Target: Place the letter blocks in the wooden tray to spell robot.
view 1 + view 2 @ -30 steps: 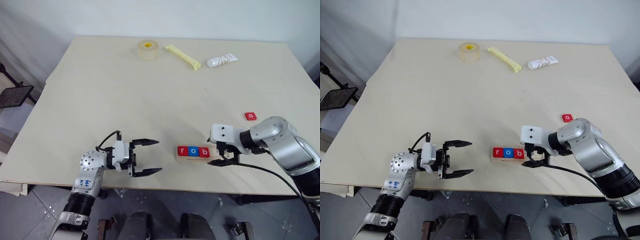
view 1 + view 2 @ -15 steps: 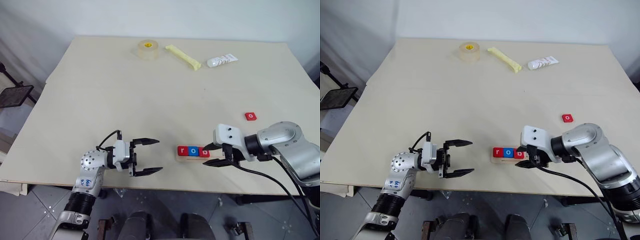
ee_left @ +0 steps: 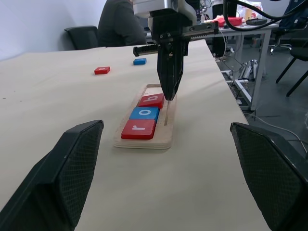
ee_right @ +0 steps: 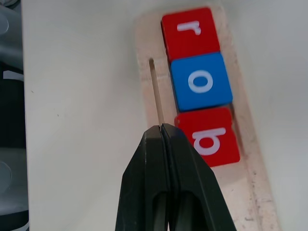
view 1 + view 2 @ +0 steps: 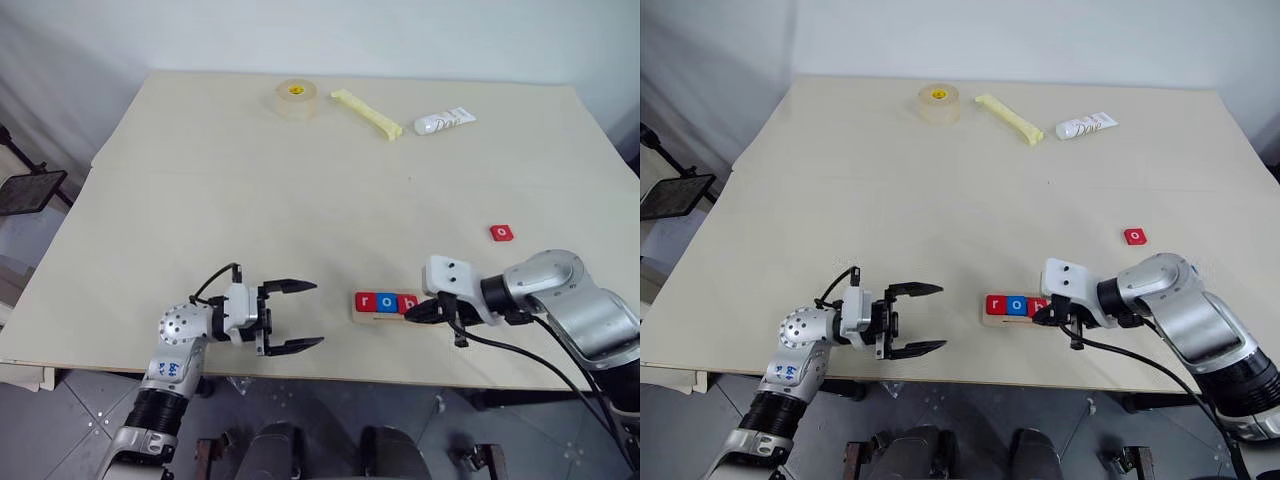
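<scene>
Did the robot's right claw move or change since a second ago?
Yes. The right gripper snapped its jaws shut and slid sideways toward the b block in the wooden tray.

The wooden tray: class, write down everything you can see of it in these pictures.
The wooden tray is a long, narrow, pale-wood holder lying flat near the table's front edge. A thin slot runs along one side. Three tiles sit in a row at one end: a red r, a blue o and a red b; the rest of it shows bare wood. The right claw, shut, points down at the tray beside the b; whether it touches cannot be told.
</scene>
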Robot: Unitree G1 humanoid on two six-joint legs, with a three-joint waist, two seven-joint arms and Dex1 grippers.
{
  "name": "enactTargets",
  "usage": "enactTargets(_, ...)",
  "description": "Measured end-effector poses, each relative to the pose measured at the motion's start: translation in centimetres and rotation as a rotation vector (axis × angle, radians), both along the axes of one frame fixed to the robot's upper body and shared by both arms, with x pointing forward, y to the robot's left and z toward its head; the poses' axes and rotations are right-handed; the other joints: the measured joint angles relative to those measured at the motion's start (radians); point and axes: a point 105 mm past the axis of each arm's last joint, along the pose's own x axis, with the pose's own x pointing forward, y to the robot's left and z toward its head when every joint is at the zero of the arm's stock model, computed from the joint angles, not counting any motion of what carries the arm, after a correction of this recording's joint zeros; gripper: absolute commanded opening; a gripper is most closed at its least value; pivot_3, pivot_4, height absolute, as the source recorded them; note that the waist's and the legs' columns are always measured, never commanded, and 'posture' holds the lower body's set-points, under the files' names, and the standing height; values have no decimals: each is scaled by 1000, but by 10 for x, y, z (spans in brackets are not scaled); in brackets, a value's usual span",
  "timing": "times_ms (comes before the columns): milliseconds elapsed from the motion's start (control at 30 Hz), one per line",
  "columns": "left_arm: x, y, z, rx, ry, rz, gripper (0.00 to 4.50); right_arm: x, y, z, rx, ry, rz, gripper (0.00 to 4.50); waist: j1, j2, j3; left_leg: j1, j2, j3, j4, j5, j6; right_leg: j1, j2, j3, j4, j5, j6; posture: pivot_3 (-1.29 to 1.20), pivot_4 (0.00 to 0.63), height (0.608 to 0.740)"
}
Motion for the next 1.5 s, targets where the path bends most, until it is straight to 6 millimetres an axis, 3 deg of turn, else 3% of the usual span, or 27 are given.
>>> enactTargets(367,2,-3,5,-6,-16,-4,4500,8,0,2,1,-54,-38,31,1,0,0,0,0,0,0,0,0,0,0,0,0,0,0,0,150,740)
enactTargets(500,3,-4,6,-10,-18,-8,4500,-1,4,2,29,-40,-28,31,2,0,0,0,0,0,0,0,0,0,0,0,0,0,0,0,150,740)
enactTargets(633,4,-4,3,-7,-4,-8,4500,-16,7,18,130,-38,-18,31,3,-1,0,0,0,0,0,0,0,0,0,0,0,0,0,0,150,740)
enactTargets(767,3,-4,2,-4,-4,-14,4500,-16,-14,39,208,-93,-123,31,4,-1,0,0,0,-1,0,0,0,1,0,0,-1,0,0,0,150,740)
enactTargets(867,3,-3,2,-3,-3,-13,4500,-10,-43,40,234,-131,-269,31,4,-1,0,0,0,-1,0,0,0,1,0,-1,-1,0,0,0,150,740)
enactTargets(967,4,-3,2,-2,-2,-13,4500,-8,-77,37,254,-162,-409,624,6,-1,0,0,0,-1,0,0,0,1,0,-1,0,0,0,0,150,740)
enactTargets(1067,5,-1,1,2,2,-12,4500,-4,-127,40,294,-226,-605,1602,5,-1,0,0,-1,0,0,0,0,1,0,0,0,0,0,0,150,740)
enactTargets(1167,9,-3,1,0,9,-14,4500,-6,-158,42,322,-287,-705,2598,4,-1,0,0,0,1,0,0,0,1,0,0,0,0,0,0,150,740)
enactTargets(1333,11,-4,4,1,-1,-26,4500,-12,-176,38,329,-319,-734,4295,2,-1,0,1,0,2,0,0,0,1,0,1,0,0,0,0,150,740)
enactTargets(1367,12,-4,3,1,4,-27,4500,-14,-180,38,334,-323,-744,4476,2,-1,0,1,0,2,0,0,0,1,0,1,0,0,0,0,150,740)
enactTargets(1500,13,-3,2,7,6,-32,4500,-30,-193,32,355,-306,-777,4476,7,-1,0,1,-1,1,0,0,1,1,0,0,-1,0,0,0,150,740)
